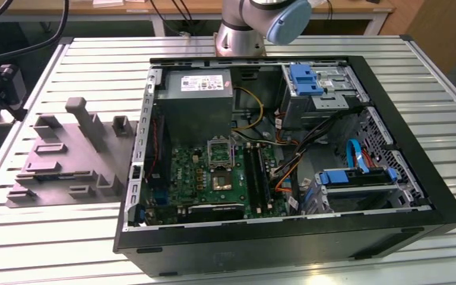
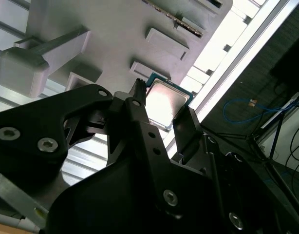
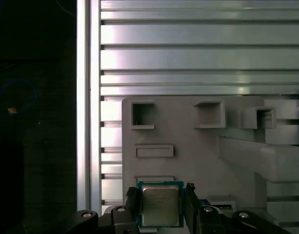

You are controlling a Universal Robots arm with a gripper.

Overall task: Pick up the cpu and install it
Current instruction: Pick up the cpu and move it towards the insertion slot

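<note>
The cpu point(image 3: 160, 204), a small square chip with a silvery top and a blue-green rim, sits between the two black fingers of my gripper point(image 3: 160, 197). The fingers point(image 3: 132, 201) press against its opposite sides, so the gripper is shut on it. In the second wrist view the cpu point(image 2: 168, 100) hangs in the gripper point(image 2: 164, 107) above the grey fixture plate point(image 2: 115, 44), apart from its surface. The fixture plate point(image 3: 188, 151) with its raised blocks and pockets lies below in the first wrist view too.
In the exterior view the open computer case point(image 1: 418, 178) lies on the slatted metal table point(image 1: 54, 237), with the motherboard point(image 1: 204, 178) and its socket point(image 1: 219, 152) exposed. The grey fixture plate point(image 1: 62, 166) lies at the exterior view's left of the case. The arm's base point(image 1: 244, 29) stands behind.
</note>
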